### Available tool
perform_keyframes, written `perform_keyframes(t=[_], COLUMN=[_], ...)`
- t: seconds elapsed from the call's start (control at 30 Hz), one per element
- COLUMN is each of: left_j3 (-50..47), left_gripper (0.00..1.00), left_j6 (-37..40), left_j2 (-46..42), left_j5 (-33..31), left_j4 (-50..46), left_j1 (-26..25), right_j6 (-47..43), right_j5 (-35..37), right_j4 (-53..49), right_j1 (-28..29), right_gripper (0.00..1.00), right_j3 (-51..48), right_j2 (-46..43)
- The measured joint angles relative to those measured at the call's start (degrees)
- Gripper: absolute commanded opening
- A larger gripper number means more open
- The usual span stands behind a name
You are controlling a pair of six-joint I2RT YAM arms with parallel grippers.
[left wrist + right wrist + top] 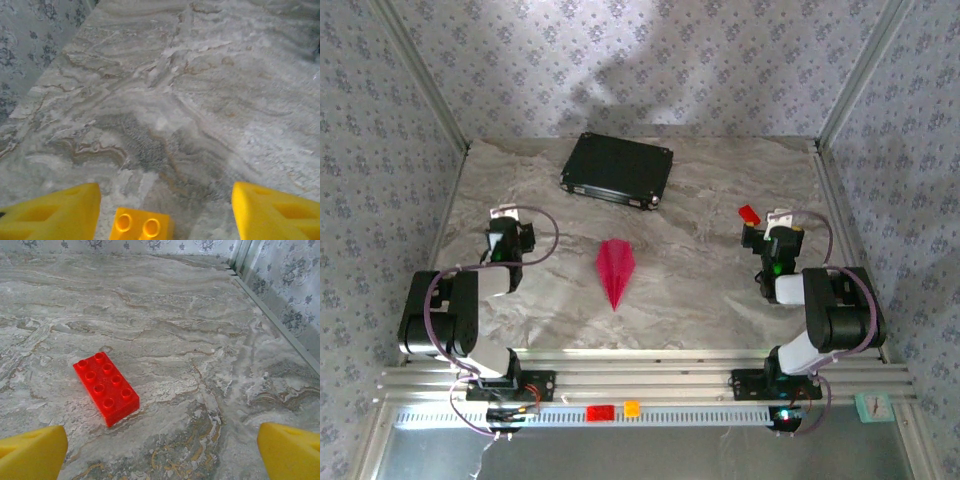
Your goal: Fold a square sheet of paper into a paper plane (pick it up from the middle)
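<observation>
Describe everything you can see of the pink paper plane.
The paper plane is magenta-pink paper folded into a slim dart, with a crease down its centre. Its sharp tip points toward the near edge; the broader end faces the black case. It lies near the middle of the marble table, apart from the case. Only the table touches it.

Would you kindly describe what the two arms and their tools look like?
The left arm and right arm are alike: bulky black joint housings, white links, and purplish cables looping along each. The left tool and right tool have bright yellow, wedge-shaped fingers.
</observation>
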Motion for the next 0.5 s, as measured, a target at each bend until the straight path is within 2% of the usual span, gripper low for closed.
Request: perform_keyframes(t=[0.07, 0.13, 0.23, 0.4, 0.5], left_j3=[-1.88, -4.92, -5.84, -5.14, -5.16], left_gripper=[0.9, 0.93, 1.0, 1.0, 1.0], left_j6=[-0.13, 0.24, 0.96, 1.03, 0.57], left_j2=[0.09, 1.14, 1.92, 1.92, 1.92], left_j5=[0.17, 0.85, 5.33, 10.21, 7.91], left_j4=[3.89, 9.77, 9.64, 9.88, 10.14], left_j1=[-0.07, -0.09, 0.59, 2.95, 2.05], right_j6=[0.0, 0.0, 0.0, 0.0, 0.0], right_j5=[0.9, 1.44, 1.99, 2.25, 1.9], right_j4=[0.57, 0.63, 0.94, 1.07, 1.07], right_j1=[0.48, 0.81, 0.9, 0.87, 0.74], right_gripper=[0.99, 0.99, 0.99, 0.99, 0.99], right_j3=[-0.31, -0.35, -0.35, -0.35, -0.35], right_j2=[0.0, 0.02, 0.02, 0.02, 0.02])
